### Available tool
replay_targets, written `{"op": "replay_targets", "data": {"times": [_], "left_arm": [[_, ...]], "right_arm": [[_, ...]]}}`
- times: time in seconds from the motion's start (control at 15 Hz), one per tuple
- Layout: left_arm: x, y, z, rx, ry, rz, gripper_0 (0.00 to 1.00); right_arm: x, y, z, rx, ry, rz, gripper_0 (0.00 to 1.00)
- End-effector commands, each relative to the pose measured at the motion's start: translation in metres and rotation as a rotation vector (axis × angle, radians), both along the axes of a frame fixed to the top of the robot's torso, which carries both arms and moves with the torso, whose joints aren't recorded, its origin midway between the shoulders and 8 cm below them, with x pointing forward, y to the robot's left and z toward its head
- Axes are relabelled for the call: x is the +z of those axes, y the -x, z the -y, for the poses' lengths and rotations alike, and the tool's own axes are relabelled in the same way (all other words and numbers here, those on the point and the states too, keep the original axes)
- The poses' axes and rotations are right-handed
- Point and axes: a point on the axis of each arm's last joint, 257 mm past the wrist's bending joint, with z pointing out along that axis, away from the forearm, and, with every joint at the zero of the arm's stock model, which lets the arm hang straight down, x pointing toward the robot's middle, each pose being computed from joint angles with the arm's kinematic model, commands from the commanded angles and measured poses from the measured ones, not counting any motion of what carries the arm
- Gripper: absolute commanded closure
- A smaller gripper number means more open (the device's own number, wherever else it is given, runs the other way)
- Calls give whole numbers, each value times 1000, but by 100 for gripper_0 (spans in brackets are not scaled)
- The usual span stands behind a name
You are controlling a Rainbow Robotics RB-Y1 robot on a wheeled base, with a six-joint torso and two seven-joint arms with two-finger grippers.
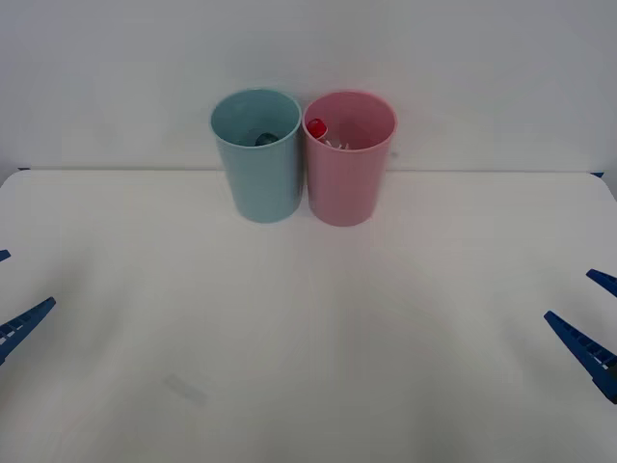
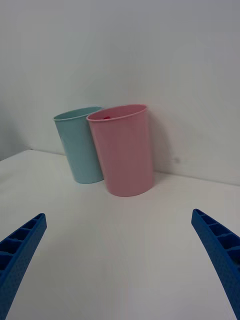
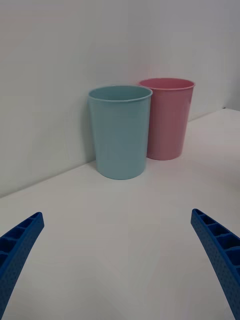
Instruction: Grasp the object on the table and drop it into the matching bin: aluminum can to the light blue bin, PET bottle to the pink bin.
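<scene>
The PET bottle [image 1: 318, 128] sits inside the pink bin [image 1: 347, 178], its red cap leaning against the rim nearest the light blue bin [image 1: 258, 174]; the cap [image 2: 106, 118] barely peeks over the pink rim in the right wrist view. Both bins stand upright and touching at the back of the white table [image 1: 308, 338]. My left gripper [image 1: 12, 289] hangs open at the left edge of the table, and my right gripper [image 1: 590, 311] is open at the right edge. Each is far from the bins and holds nothing.
Something small and dark [image 1: 263, 138] lies at the bottom of the light blue bin. A white wall rises right behind the bins. A faint smudge [image 1: 183, 390] marks the tabletop at the front left.
</scene>
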Motion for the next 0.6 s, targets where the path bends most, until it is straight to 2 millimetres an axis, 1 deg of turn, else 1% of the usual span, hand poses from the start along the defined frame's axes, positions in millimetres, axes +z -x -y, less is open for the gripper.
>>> {"op": "replay_targets", "data": {"times": [0.07, 0.6], "left_arm": [[0, 0, 0, 0, 0, 0, 0], [0, 0, 0, 0, 0, 0, 0]], "right_arm": [[0, 0, 0, 0, 0, 0, 0], [0, 0, 0, 0, 0, 0, 0]]}}
